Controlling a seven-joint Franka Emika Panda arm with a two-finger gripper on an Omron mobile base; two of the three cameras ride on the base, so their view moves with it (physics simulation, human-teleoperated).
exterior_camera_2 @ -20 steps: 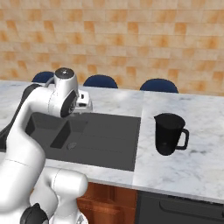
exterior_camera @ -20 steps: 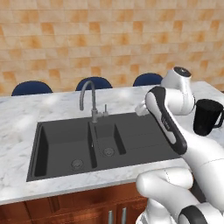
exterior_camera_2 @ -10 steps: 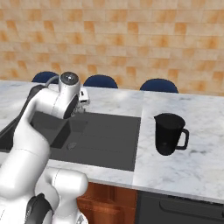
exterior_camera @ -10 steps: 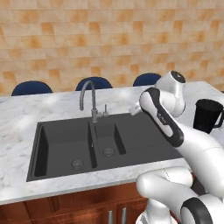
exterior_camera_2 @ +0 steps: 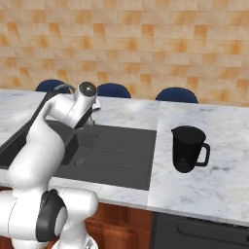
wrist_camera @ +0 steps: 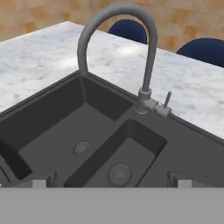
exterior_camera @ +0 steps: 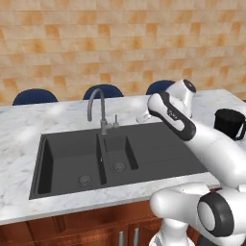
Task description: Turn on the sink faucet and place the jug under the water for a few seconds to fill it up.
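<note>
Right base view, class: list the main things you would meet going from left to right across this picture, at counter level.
Robot arm → dark sink → black jug on the marble counter.

Soft, even light is falling from above; the worktop [exterior_camera: 29, 144] is glowing pale near its back edge, shadows are staying faint, and rendering is looking slightly coarse.
</note>
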